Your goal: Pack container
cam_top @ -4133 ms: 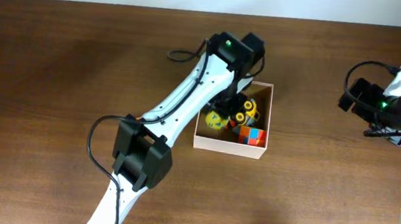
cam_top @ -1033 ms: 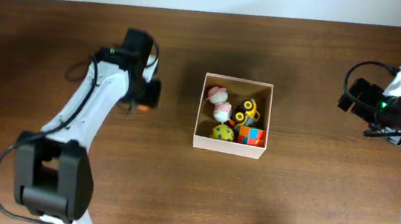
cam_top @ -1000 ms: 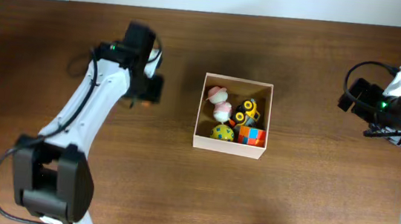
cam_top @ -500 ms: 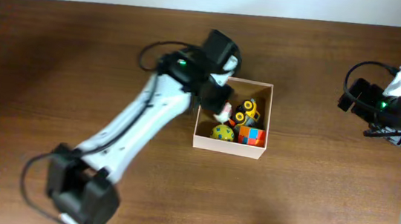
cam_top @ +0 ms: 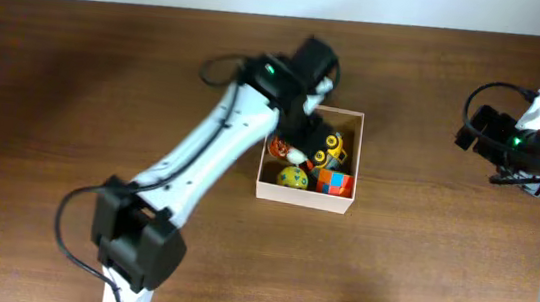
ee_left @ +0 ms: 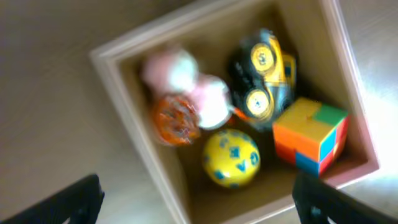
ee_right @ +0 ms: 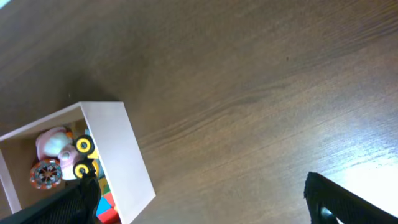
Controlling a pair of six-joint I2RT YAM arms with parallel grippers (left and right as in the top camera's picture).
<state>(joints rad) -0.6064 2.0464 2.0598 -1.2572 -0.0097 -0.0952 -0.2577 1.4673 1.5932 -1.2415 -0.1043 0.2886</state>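
The container [cam_top: 305, 199] is a shallow white-walled box with a tan inside, near the middle of the table. In it lie an orange round toy [cam_top: 275, 147], a pink-and-white toy [ee_left: 186, 81], a yellow-and-black truck [cam_top: 331, 149], a yellow ball [cam_top: 293, 178] and a colour cube [cam_top: 336, 183]. My left gripper [cam_top: 302, 134] hovers over the box's far left part, open, holding nothing. In the left wrist view the orange toy [ee_left: 174, 121] rests against the left wall [ee_left: 134, 124]. My right gripper [cam_top: 478, 133] stays open at the table's right side, away from the box.
In the right wrist view bare brown wood lies between that gripper's fingers [ee_right: 348, 199], and the container [ee_right: 124, 155] sits at the lower left. The left arm [cam_top: 208, 165] stretches diagonally across the table from the front left.
The left arm swung right from the table's left side to over the container. Its gripper opened, and the orange toy now lies inside the box. The right arm stayed still.
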